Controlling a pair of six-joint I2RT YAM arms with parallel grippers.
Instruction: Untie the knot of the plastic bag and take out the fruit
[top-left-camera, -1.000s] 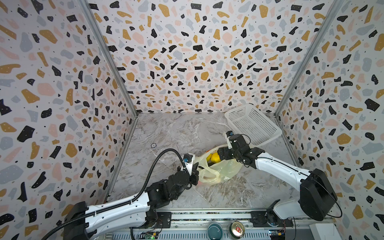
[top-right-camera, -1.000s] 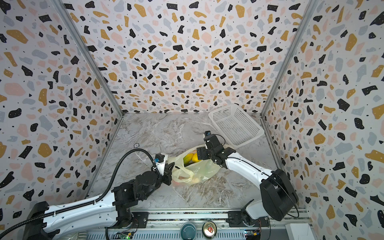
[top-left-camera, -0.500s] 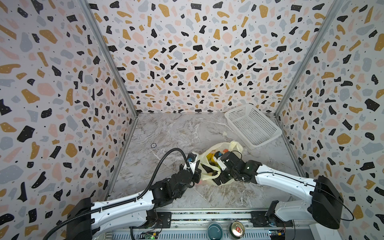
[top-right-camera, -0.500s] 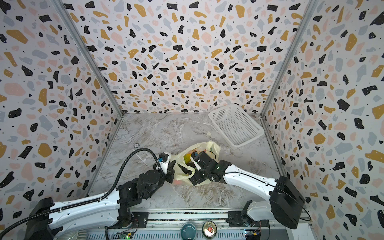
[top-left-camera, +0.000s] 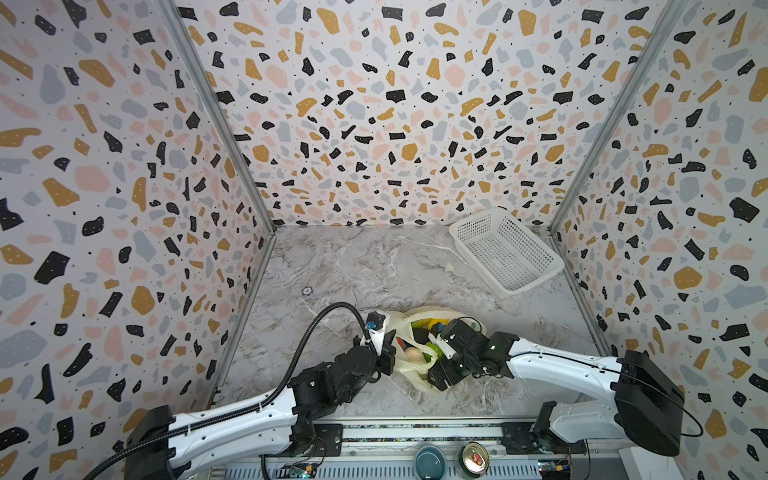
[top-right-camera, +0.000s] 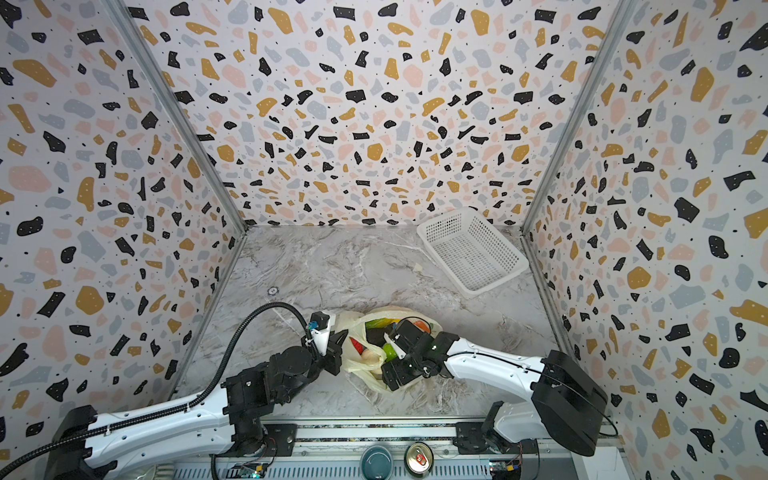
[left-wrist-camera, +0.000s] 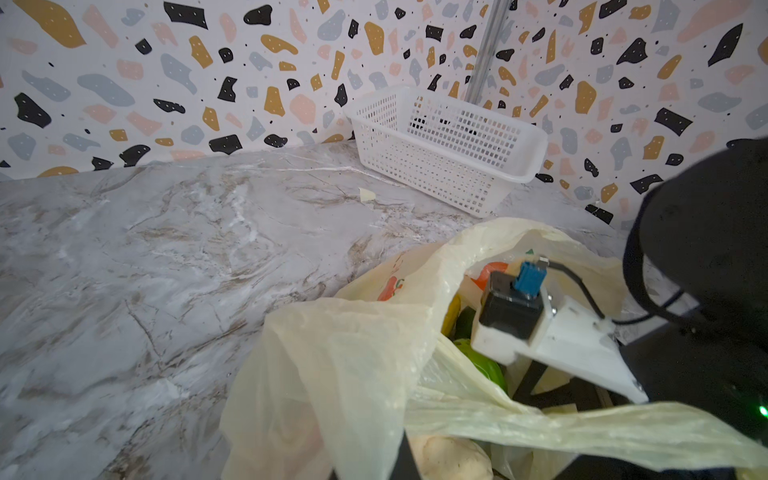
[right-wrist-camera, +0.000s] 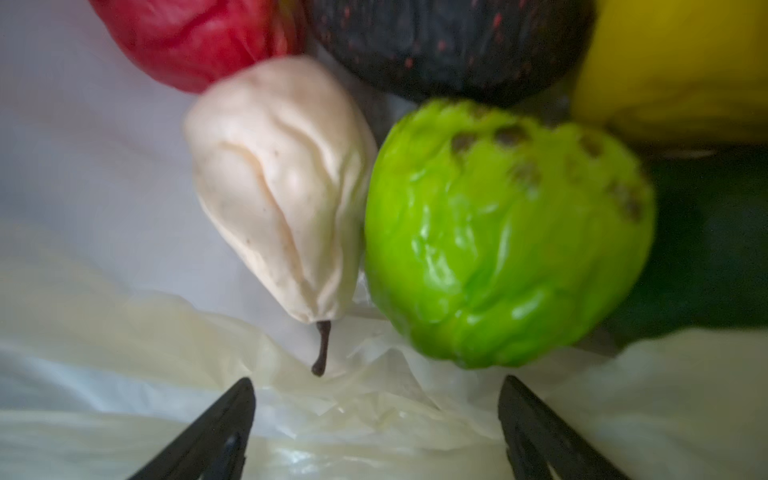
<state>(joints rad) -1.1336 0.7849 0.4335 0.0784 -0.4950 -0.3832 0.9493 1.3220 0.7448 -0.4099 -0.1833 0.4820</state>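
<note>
two right gripper jaws gape wide, the bumpy lime green toy fruit just ahead; the left gripper pinches the thin yellow plastic bag.

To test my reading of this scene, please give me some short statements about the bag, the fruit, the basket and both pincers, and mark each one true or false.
1. The white basket holds fruit. False: none shows in it; the fruit lies in the plastic bag.
2. The right pincer is open. True.
3. The cream pear lies against the lime green fruit. True.
4. The left pincer stands wide open. False: it is shut on the bag's edge.
5. The bag is knotted shut. False: its mouth gapes open.
</note>
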